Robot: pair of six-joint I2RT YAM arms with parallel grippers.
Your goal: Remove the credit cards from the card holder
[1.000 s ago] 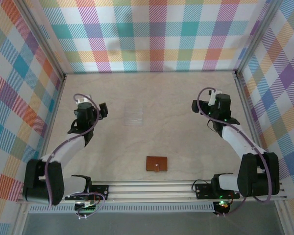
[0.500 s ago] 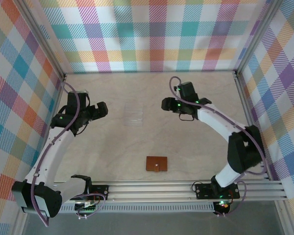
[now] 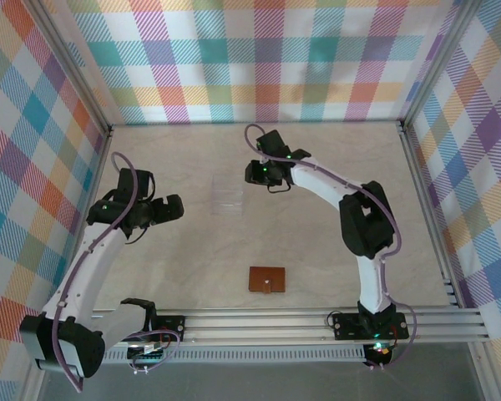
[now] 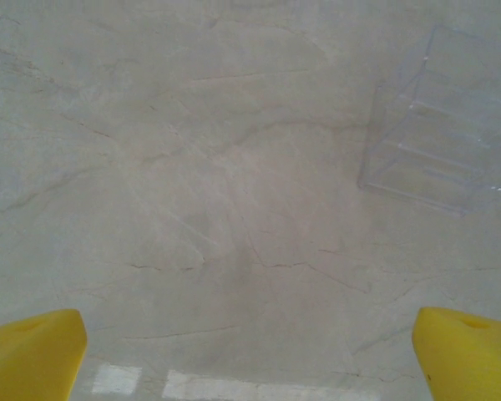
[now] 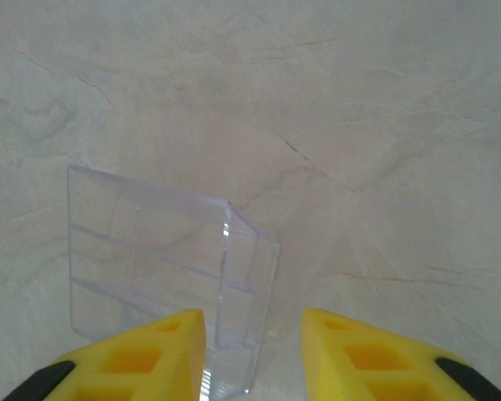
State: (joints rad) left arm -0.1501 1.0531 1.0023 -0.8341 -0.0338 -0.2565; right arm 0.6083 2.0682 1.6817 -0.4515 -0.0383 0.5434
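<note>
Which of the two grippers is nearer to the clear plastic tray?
The right gripper: the clear plastic tray lies just ahead of its fingertips in its wrist view, while bare table separates the left gripper from the tray.

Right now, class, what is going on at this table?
Two robot arms are at work. The brown card holder lies shut near the front edge of the table, untouched. The left gripper is open, the right one is closing: the right gripper hovers at a corner of the clear tray, the left gripper over bare surface beside it.
</note>
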